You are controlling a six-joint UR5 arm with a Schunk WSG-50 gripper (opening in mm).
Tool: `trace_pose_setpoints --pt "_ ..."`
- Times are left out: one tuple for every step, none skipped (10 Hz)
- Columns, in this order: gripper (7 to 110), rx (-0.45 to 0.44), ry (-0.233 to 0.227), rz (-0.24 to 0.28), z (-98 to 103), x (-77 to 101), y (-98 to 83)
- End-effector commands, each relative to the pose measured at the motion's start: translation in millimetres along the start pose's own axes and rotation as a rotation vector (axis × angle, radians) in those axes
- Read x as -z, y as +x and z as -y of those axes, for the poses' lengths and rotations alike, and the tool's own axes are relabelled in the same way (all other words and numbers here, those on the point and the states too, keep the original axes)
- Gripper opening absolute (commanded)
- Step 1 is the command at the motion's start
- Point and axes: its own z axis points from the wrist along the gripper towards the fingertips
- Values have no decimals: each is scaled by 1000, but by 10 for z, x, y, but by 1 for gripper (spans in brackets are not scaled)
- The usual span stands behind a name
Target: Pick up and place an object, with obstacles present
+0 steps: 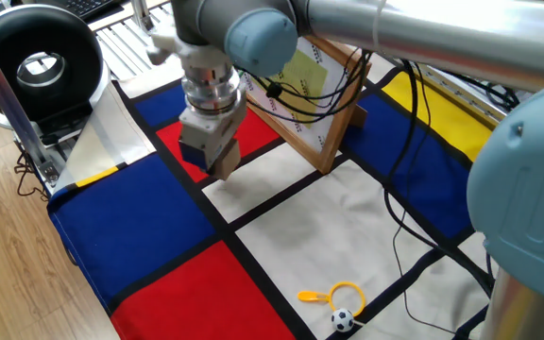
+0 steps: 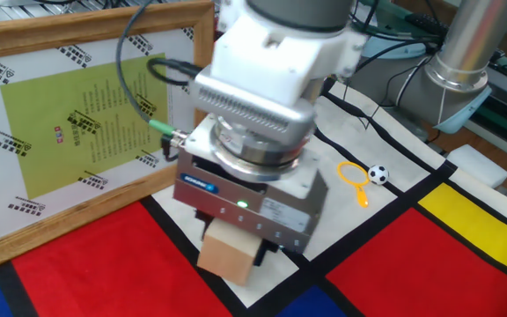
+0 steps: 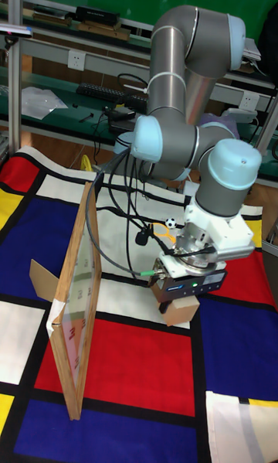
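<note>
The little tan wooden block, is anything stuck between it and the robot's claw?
No. The gripper is shut right on the small tan wooden cube, so nothing sits between them. The big light-wood picture frame stands upright beside them, close but apart. The cube looks very near the cloth-covered table; I cannot tell if it touches.

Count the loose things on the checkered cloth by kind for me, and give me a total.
Wooden cube: 1, held in the gripper
Picture frame: 1
Yellow ring: 1
Toy football: 1
Total: 4
</note>
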Motion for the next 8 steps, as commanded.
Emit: trace_pose_setpoints --pt "7 -5 17 -11 119 -37 40" --pt "7 2 26 2 155 -35 -1" --pt "7 20 13 18 129 -35 -44" --pt "7 37 2 26 118 -41 -64" --pt "44 68 4 54 158 -18 -146" --pt "44 102 15 81 231 29 -244" --pt "88 124 23 107 303 61 -351" --pt "88 125 19 116 327 77 -400"
